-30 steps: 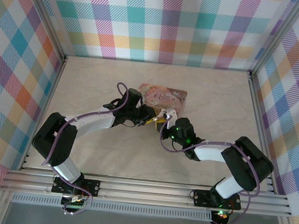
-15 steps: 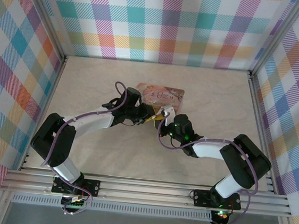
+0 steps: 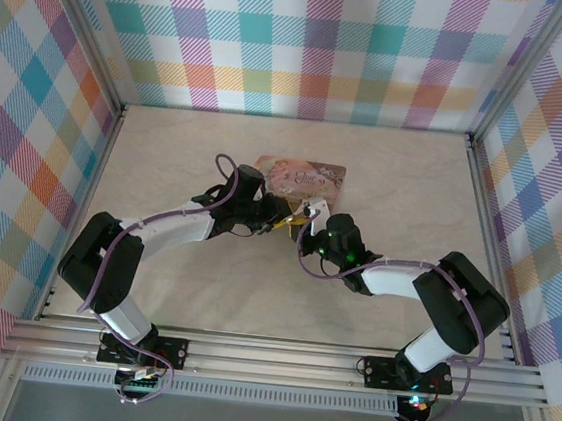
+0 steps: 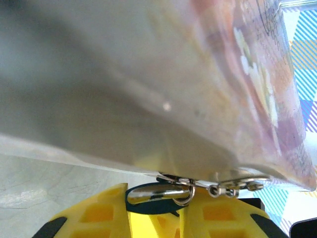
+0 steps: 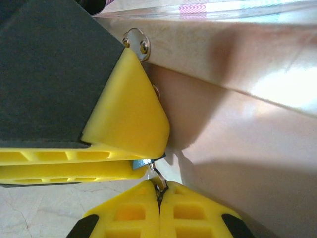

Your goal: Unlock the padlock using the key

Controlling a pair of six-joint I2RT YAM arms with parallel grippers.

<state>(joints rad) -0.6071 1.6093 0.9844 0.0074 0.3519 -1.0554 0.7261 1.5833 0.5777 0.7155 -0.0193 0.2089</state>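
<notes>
Top external: mounted high, back from the tin box [image 3: 302, 179] on its near side, looking steeply down from afar. The wrist cameras look past the left gripper [image 4: 154, 201] and the right gripper [image 5: 159, 191], both very close against the box's near side, which the two views share.

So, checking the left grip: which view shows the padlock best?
Left wrist: the padlock sits between the left hand's yellow fingers, under the tin box. Right wrist shows a metal sliver; from the top it's too small to tell.

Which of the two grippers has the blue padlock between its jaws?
The left gripper: its jaws are shut on the blue padlock. The right gripper pinches only a thin metal piece, apparently the key.
</notes>
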